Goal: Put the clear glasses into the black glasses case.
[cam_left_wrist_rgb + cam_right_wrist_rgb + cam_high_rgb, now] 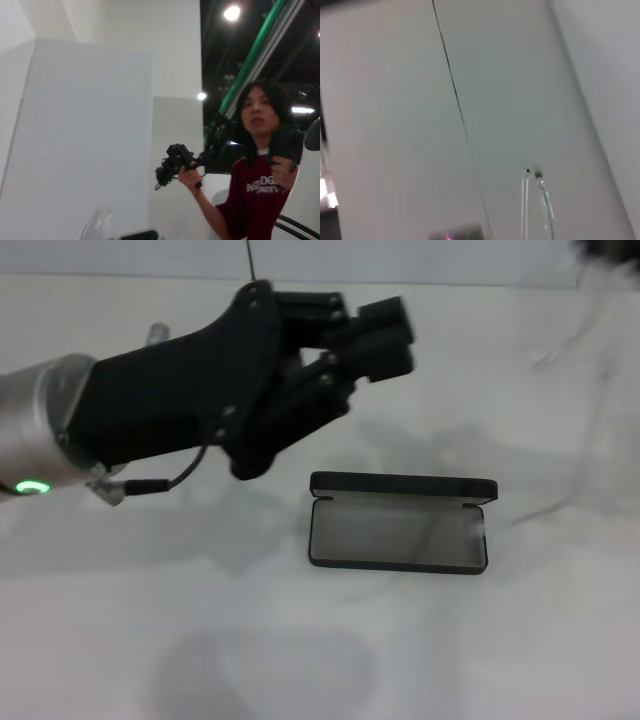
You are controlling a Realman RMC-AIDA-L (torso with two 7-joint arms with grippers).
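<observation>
— White tabletop, pale wall behind. Are the glasses in?

— Not yet. The flat matte black hinged glasses case lies open mid-table, and only its grey lining shows (nothing inside). The transparent, colourless plastic wraparound glasses hang above the table, to my right of the case.

— Your grippers?

— My left gripper hovers left of the case, my right gripper is at the far edge; the right one is most likely gripping something, but I cannot tell the left one's grip.

Clear glasses: far right, blurred streak, outline unclear. Right gripper: cut off at top edge.
</observation>
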